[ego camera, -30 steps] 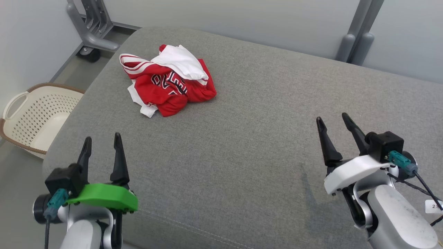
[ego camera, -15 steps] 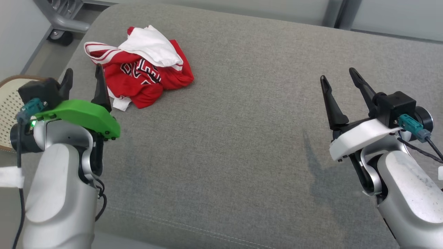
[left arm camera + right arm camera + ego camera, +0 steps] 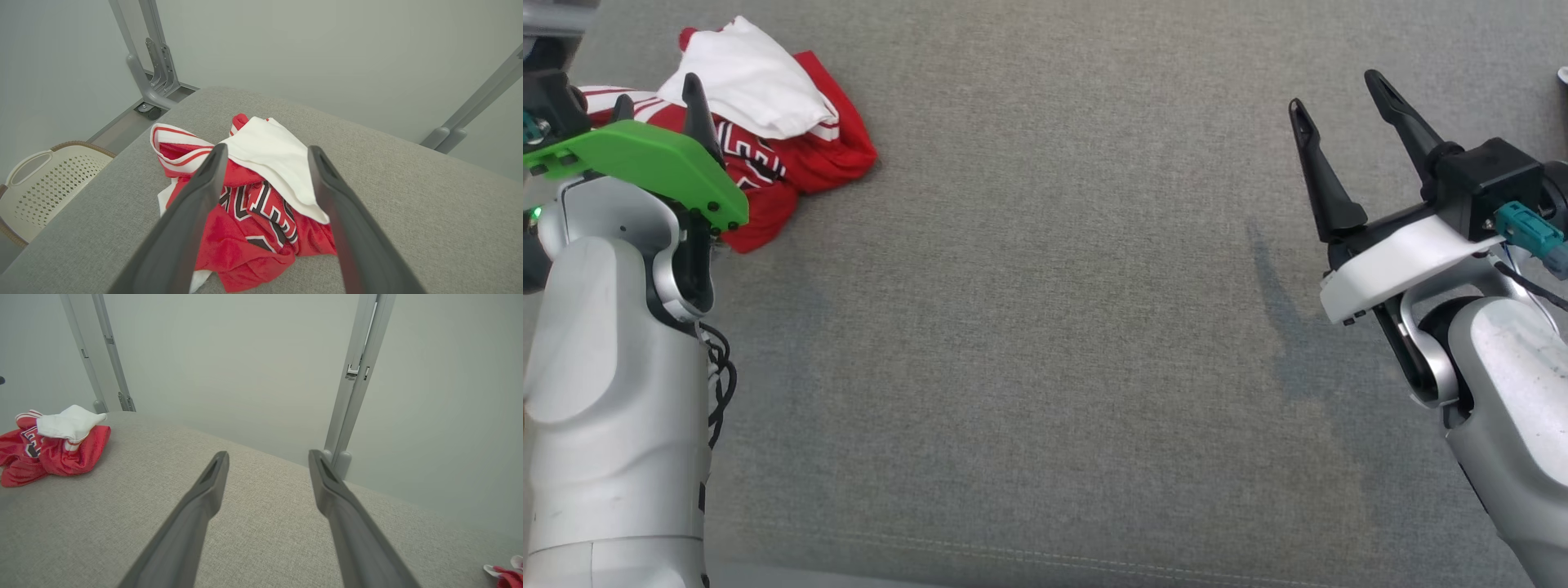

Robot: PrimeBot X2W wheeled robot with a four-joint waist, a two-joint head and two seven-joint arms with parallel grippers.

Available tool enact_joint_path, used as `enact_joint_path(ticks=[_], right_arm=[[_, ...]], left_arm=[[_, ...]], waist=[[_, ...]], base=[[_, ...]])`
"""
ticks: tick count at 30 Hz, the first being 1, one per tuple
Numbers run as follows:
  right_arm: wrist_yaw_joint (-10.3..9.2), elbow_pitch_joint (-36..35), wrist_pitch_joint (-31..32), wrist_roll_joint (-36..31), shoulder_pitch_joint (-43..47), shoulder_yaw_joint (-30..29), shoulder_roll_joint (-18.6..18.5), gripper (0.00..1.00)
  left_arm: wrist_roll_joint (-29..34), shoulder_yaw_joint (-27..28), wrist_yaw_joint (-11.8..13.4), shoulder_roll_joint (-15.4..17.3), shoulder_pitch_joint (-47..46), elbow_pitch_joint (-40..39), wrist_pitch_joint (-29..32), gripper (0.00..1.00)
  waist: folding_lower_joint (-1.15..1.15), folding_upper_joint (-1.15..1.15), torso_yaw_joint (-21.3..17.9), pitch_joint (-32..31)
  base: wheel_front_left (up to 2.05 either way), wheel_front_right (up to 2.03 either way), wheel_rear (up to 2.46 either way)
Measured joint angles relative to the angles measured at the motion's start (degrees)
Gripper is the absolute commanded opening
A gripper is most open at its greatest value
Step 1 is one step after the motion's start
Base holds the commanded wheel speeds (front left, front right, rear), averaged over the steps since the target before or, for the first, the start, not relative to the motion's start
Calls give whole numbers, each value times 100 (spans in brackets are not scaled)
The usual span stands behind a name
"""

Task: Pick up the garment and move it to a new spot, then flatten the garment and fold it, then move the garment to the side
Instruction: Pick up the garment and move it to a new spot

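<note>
The left gripper [image 3: 658,96] and right gripper [image 3: 1335,91] are held wide open and empty over the cushion [image 3: 1045,327]. Just ahead of the left one, the garment [image 3: 825,159] lies crumpled, not yet grasped. Moving, flattening and folding are judged undone.

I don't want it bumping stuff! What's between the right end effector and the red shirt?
Only bare grey cushion separates the right end effector from the shirt, as the head view shows.
</note>
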Motion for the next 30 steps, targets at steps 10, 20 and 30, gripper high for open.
enact_joint_path(ticks=[10, 20, 30], right_arm=[[2, -377, 204, -53, -186, -92, -194, 100], [32, -546, 288, -67, -232, -74, -219, 100], [47, -664, 331, -67, -295, -140, -247, 100]], left_arm=[[274, 332, 1, -88, -449, 875, 54, 100], [705, 688, 1, -87, -775, 1575, 120, 100], [1071, 855, 1, -85, -1084, 1986, -70, 33]], waist=[[1, 0, -364, 610], [1, 0, -512, 927], [0, 0, -620, 1085]], base=[[0, 0, 0], [0, 0, 0], [0, 0, 0]])
